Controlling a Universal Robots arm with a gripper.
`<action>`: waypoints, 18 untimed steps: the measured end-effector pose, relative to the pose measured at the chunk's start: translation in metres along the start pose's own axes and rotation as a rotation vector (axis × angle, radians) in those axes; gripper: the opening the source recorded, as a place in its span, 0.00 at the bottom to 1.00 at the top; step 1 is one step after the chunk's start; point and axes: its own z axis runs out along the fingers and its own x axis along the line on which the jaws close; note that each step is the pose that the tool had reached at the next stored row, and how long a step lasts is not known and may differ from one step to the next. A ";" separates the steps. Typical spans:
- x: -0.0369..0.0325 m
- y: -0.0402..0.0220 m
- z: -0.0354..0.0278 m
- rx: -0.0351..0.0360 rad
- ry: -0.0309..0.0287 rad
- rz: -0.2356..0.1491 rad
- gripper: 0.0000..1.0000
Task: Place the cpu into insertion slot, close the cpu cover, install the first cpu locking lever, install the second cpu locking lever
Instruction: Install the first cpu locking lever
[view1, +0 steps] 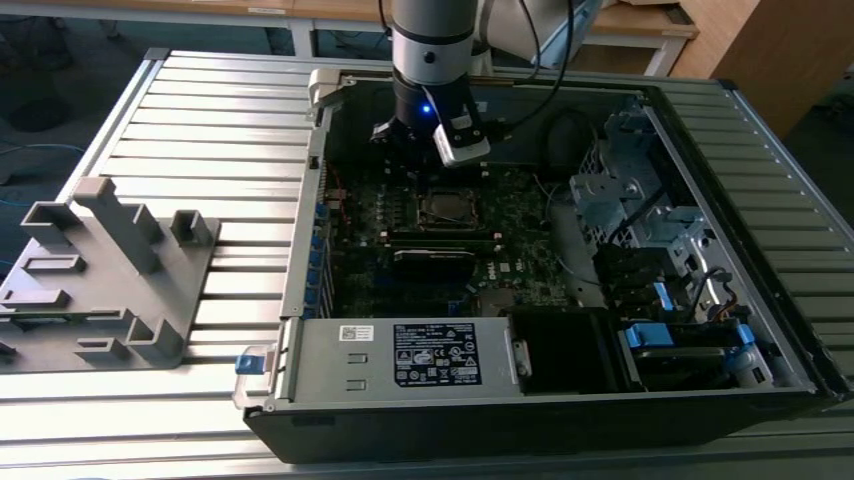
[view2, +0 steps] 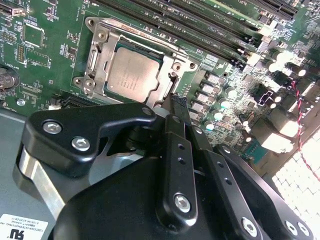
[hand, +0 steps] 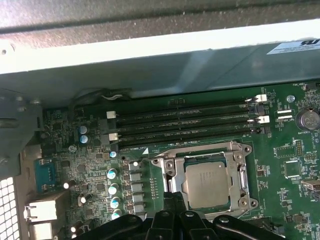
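Gripper (view2: 178, 101), clenched on nothing, hovers at a corner of the lowered cpu cover (view2: 95, 56), with the cpu (view2: 134, 72) lying just beyond its tips.

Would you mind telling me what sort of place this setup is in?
Probably a robotics lab or workshop: a robot arm reaches into an open computer case lying on a slotted aluminium table, with wooden desks behind.

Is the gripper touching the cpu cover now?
Cannot tell. In the second wrist view the gripper overlaps an edge of the cpu cover; neither contact nor gap shows plainly.
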 end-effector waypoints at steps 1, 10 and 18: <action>0.0000 0.0000 -0.0001 0.0000 0.0000 0.000 0.11; -0.0001 0.0001 -0.0032 -0.0001 -0.0001 0.000 0.11; -0.0002 0.0002 -0.0096 0.0000 0.0000 0.000 0.11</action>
